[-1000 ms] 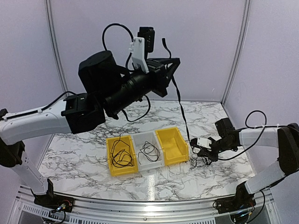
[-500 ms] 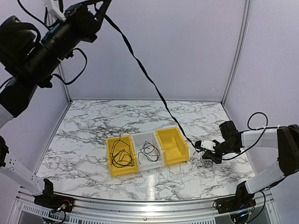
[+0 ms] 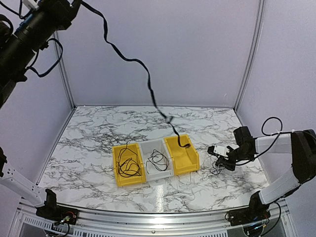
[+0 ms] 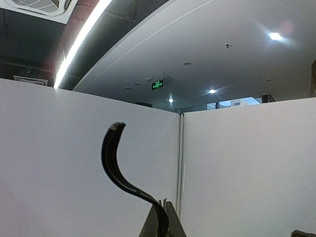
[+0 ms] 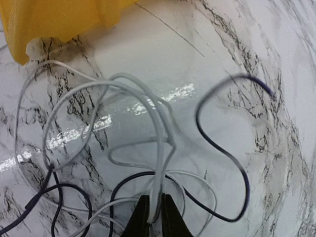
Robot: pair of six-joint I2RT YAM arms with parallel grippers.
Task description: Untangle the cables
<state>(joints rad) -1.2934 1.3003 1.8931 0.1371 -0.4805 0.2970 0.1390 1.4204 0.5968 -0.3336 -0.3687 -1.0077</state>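
My left gripper (image 3: 74, 4) is raised high at the top left and is shut on a black cable (image 3: 148, 79). That cable trails down in a wavy line, and its lower end hangs over the right yellow bin (image 3: 191, 159). In the left wrist view the black cable (image 4: 111, 163) curls up from between the fingers of the left gripper (image 4: 160, 221). My right gripper (image 3: 219, 160) sits low on the table at the right, over a small tangle of cables (image 3: 216, 170). In the right wrist view the right gripper (image 5: 154, 217) pinches a white cable (image 5: 158, 128), with a dark cable (image 5: 222, 148) looped around it.
Three bins stand in a row mid-table. The left yellow bin (image 3: 116, 170) holds coiled black cables, and the grey bin (image 3: 159, 174) holds a thin black cable. A corner of the right yellow bin (image 5: 59, 17) lies close ahead of the right gripper. White panels wall in the marble table (image 3: 89, 133).
The left arm has swung up and far left, out of the middle. The black cable's lower end has pulled away from the tangle to the right yellow bin. The right gripper stays there.
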